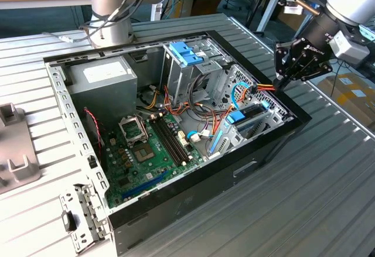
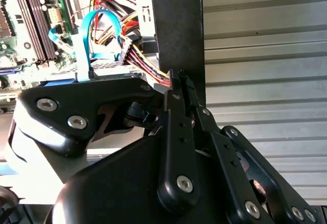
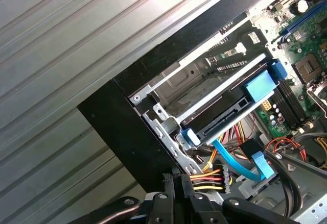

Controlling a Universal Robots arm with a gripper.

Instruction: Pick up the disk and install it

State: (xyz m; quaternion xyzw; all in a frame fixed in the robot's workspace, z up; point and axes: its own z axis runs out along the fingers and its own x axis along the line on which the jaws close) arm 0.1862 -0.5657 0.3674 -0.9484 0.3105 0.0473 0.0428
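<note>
Over the open black computer case's (image 1: 176, 210) rim, beside its drive cage, we see our black tool (image 1: 280, 85) with fingers pressed together, holding coloured cable wires. Inside that cage sits the grey metal disk (image 3: 225, 114) in light-blue rails; seating looks nearly finished.

open computer case (image 1: 266, 151) | motherboard (image 1: 149, 151) | grey power supply (image 1: 102, 78) | slatted metal table (image 1: 304, 210)

Ribbed matt metal table (image 1: 328, 198)
</note>
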